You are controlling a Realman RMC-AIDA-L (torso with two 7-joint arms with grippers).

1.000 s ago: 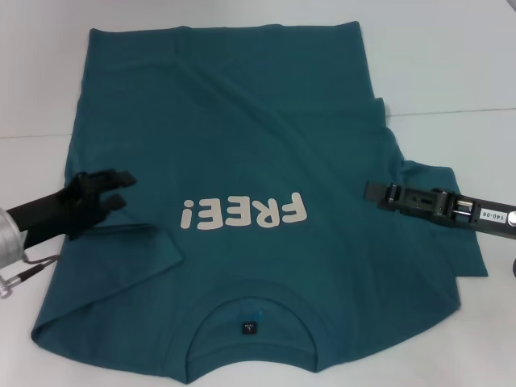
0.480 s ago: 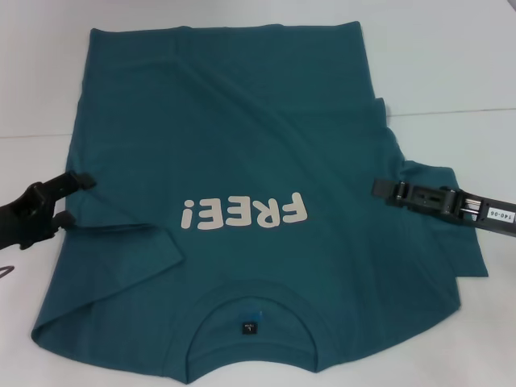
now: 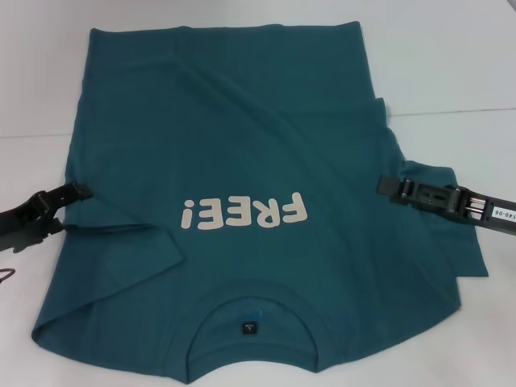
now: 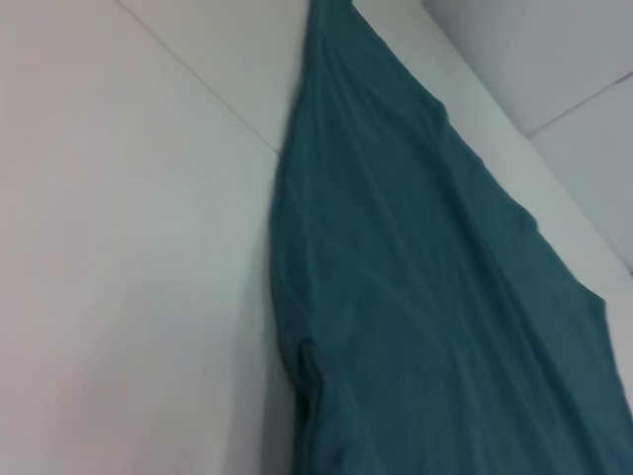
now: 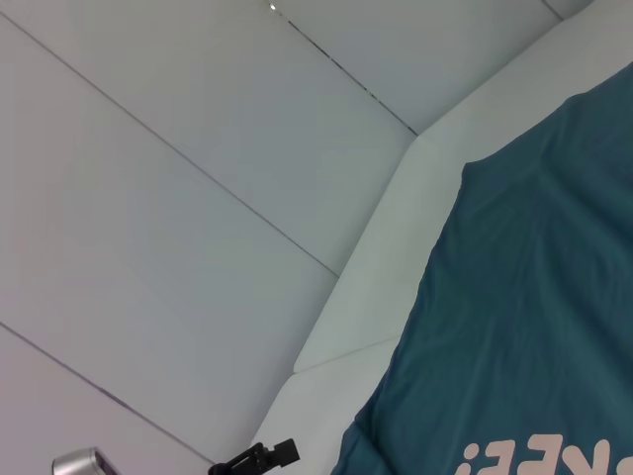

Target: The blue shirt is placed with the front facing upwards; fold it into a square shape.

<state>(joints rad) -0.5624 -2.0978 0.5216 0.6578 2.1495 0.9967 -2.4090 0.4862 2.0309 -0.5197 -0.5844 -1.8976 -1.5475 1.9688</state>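
Table (image 3: 451,64): white, fills the head view, with a thin seam line running across its upper part. The wrist views show pale panelled wall beyond the table edge; nothing else of the room is visible.

Shirt (image 3: 242,161): blue, front up, spread over the centre of the frame, collar at the bottom edge, hem near the top. White lettering (image 3: 243,213) sits just below centre and reads upside down from here. The sleeve at lower left is folded inward over the body; the sleeve at right centre lies out flat, with a ridge of extra cloth along that side. No lengthwise or crosswise fold is made. Judgement: early stage, sleeve tucking half done.

Left gripper (image 3: 71,196): middle left edge of the frame, at the shirt's side hem, jaws fully open, holding nothing.

Right gripper (image 3: 385,186): middle right of the frame, lying over the flat sleeve; cannot tell how its jaws stand.

Next move, as I judge it: pinch the shirt's left edge by the folded sleeve with the left gripper. Thin cloth; the grip must take the top layer cleanly or the body will drag along.
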